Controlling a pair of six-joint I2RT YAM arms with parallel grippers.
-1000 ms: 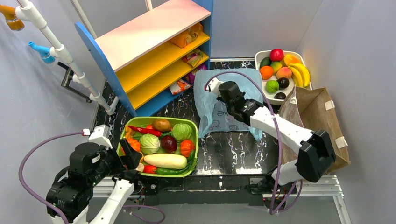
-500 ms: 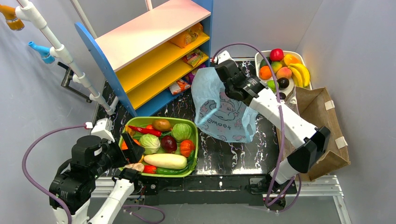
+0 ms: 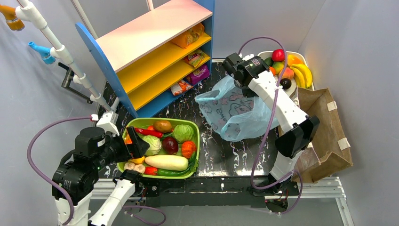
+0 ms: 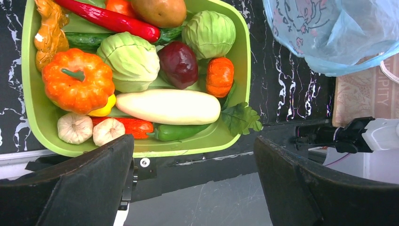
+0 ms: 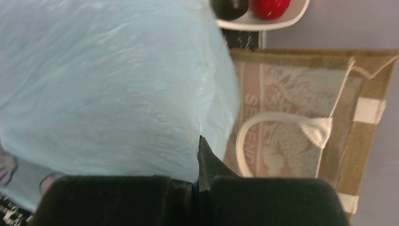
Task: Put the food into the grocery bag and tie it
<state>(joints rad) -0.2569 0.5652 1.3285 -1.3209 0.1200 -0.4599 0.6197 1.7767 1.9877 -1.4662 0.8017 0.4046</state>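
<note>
Top external: R gripper [image 3: 232, 76] clamped on grocery bag [image 3: 237, 113], held up beside the fruit tray [image 3: 301, 55]; no food seen inside. L gripper [image 4: 194, 186] jaws apart over green basket [image 4: 243, 70]. Risk: single pinch on thin film may slip or tear, and the mouth may collapse.

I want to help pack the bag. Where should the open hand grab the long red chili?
Take the chili across its thin middle, coming straight down from above. It lies flat on top, long and narrow, so the open left gripper can straddle it but will probably bump neighbours.
</note>
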